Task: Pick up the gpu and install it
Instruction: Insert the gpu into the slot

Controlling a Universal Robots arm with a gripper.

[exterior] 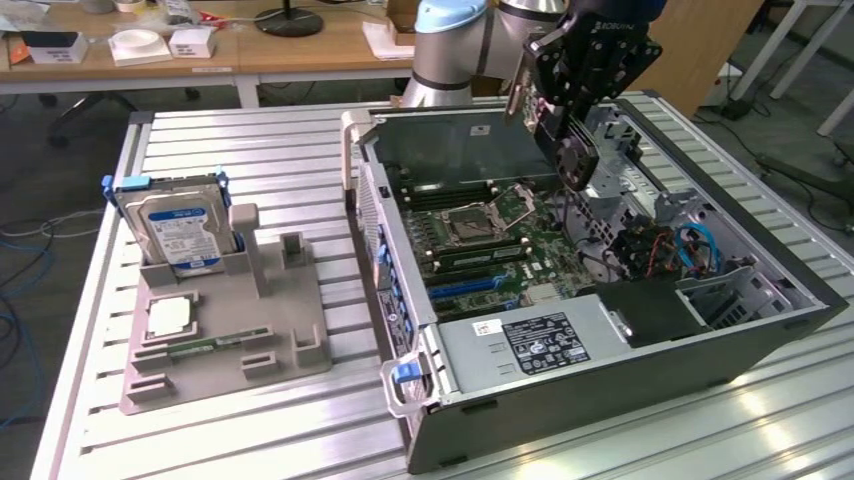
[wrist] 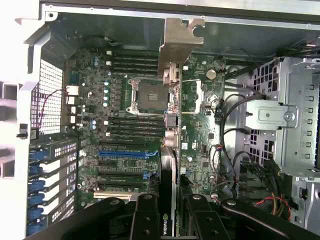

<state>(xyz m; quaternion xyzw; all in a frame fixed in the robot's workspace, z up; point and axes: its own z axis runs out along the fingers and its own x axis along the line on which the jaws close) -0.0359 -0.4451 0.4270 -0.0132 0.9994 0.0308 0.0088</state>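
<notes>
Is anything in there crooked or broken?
Nothing looks broken. The one odd thing: the gpu hangs tilted in the air above the motherboard, clamped in the gripper, not seated in any slot. The computer case lies on its side, opened.

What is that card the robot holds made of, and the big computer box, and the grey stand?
The gpu looks like a thin circuit board with a shiny bare-metal end bracket and a black cooler, probably plastic. The computer box seems to be sheet metal: dark paint outside, dull silver inside. The grey stand looks like matte plastic.
</notes>
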